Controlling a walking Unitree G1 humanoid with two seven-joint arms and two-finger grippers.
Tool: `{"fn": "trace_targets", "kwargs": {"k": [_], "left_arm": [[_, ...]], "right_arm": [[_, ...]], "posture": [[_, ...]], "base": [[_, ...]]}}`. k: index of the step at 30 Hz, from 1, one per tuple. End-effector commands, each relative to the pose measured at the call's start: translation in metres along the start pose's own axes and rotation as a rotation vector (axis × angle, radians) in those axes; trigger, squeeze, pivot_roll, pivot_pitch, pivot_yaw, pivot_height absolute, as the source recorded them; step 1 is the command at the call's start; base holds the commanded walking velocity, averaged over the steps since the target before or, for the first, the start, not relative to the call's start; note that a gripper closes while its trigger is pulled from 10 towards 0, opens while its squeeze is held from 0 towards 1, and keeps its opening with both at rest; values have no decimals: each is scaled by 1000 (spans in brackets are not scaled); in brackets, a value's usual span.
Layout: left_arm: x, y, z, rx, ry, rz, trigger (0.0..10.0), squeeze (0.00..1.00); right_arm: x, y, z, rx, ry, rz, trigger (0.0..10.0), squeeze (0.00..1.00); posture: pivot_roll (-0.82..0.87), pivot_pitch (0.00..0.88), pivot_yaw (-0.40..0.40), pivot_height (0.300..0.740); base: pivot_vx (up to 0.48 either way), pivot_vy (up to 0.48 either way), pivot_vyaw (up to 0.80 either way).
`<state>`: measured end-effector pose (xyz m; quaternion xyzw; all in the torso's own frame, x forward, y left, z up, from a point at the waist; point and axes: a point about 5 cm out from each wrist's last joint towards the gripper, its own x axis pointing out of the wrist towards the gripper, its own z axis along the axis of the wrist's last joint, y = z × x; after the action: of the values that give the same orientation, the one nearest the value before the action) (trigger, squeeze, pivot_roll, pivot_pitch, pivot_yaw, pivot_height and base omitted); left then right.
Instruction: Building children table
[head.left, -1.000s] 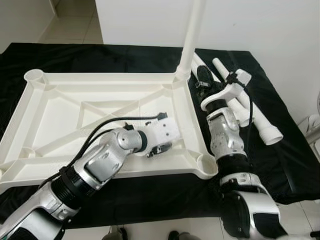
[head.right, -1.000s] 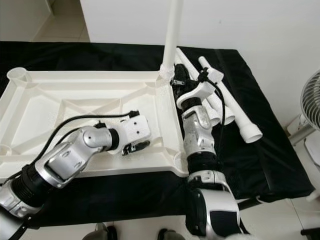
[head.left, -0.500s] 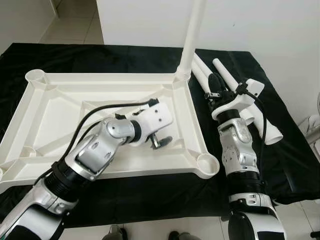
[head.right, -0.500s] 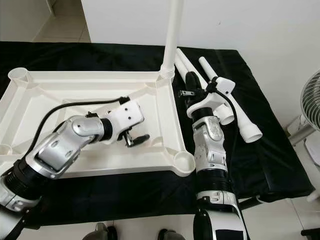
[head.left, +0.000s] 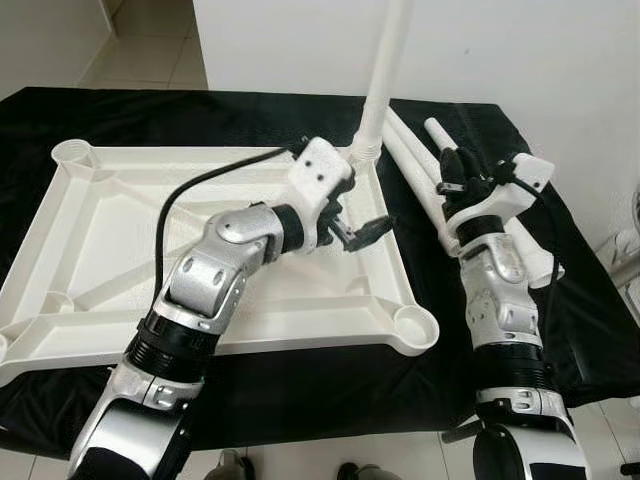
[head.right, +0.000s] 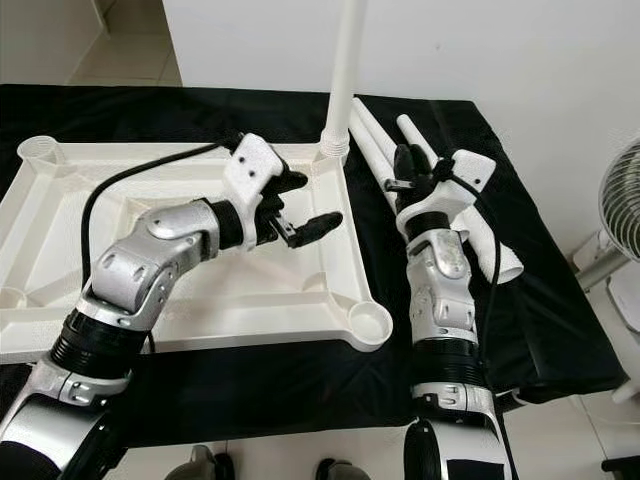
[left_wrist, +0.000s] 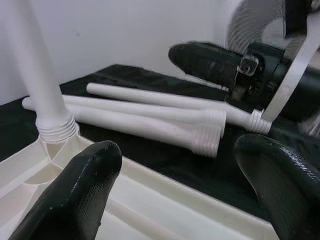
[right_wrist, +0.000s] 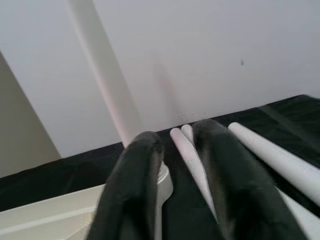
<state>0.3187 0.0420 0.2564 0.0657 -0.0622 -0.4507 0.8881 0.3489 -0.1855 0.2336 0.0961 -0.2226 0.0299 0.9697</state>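
White plastic tabletop (head.left: 110, 240) lay upturned, one leg (head.left: 385, 75) standing in its far corner. Beside it lay loose legs (head.right: 440, 200), light, stiff, slippery; best gripped mid-shaft. Left gripper (head.left: 362, 232) gaped empty over its edge; right gripper (head.right: 408, 168), above the legs, held nothing.

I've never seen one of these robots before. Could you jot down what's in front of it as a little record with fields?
Work surface: table under a black cloth
Main part: white upside-down tabletop, ribbed underside up
Fitted leg: one white leg standing upright in the far right corner socket
Loose legs: three white legs lying on the cloth, right of the tabletop
Left gripper: jaws open, empty, above the tabletop's right edge
Right gripper: above the loose legs, holding nothing
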Motion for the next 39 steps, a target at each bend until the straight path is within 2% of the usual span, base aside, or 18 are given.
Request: {"fn": "trace_targets", "kwargs": {"k": [1, 4, 9, 10, 11, 12, 13, 15, 20, 23, 27, 29, 32, 35, 39], "left_arm": [[0, 5, -2, -23, -13, 96, 10000, 0], [6, 4, 5, -98, -73, 81, 10000, 0], [10, 5, 16, -118, -116, 101, 10000, 0], [11, 6, 20, -127, -130, 114, 10000, 0], [11, 6, 20, -127, -130, 114, 10000, 0], [13, 5, 23, -132, -141, 118, 10000, 0], [14, 3, 26, -132, -149, 113, 10000, 0], [14, -1, 28, -135, -155, 101, 10000, 0], [13, -22, 28, -110, -136, 8, 10000, 0], [11, -30, 26, -93, -115, -38, 10000, 0], [11, -34, 25, -88, -107, -59, 10000, 0], [10, -45, 23, -65, -81, -128, 10000, 0], [9, -50, 23, -56, -72, -161, 10000, 0], [6, -60, 25, -41, -56, -226, 10000, 0], [5, -62, 26, -35, -54, -240, 10000, 0]], "right_arm": [[1, -2, 3, -2, -2, -11, 10000, 1000], [4, -11, 6, -59, 16, -61, 10000, 1000], [9, -22, 8, -113, 47, -122, 10000, 1000], [10, -25, 9, -119, 53, -133, 10000, 776], [10, -25, 9, -119, 53, -133, 10000, 776], [12, -28, 10, -125, 64, -142, 10000, 125], [15, -30, 10, -136, 84, -146, 10000, 0], [18, -34, 9, -137, 116, -157, 10000, 0], [30, -47, -3, -157, 269, -180, 10000, 0], [34, -49, -6, -146, 300, -179, 10000, 0], [36, -49, -9, -155, 322, -174, 10000, 0], [39, -47, -18, -187, 410, -167, 10000, 0], [40, -45, -22, -193, 450, -165, 10000, 0], [44, -39, -32, -196, 543, -153, 10000, 0], [45, -37, -36, -192, 575, -143, 10000, 0]], "posture": [[-10, 118, -36, 740], [-18, 120, -31, 740], [-17, 123, -25, 740], [-17, 123, -25, 740], [-17, 123, -25, 740], [-18, 124, -24, 740], [-17, 124, -22, 740], [-14, 125, -22, 740], [-1, 126, -27, 740], [7, 125, -30, 740], [7, 125, -30, 740], [19, 124, -34, 740], [19, 124, -34, 740], [19, 124, -34, 740], [28, 125, -40, 740]], "base": [[0, 0, 0], [0, 0, 0], [0, 0, 0], [0, 0, 0], [0, 0, 0], [0, 0, 0], [0, 0, 0], [0, 0, 0], [0, 0, 0], [0, 0, 0], [0, 0, 0], [0, 0, 0], [0, 0, 0], [0, 0, 0], [0, 0, 0]]}}
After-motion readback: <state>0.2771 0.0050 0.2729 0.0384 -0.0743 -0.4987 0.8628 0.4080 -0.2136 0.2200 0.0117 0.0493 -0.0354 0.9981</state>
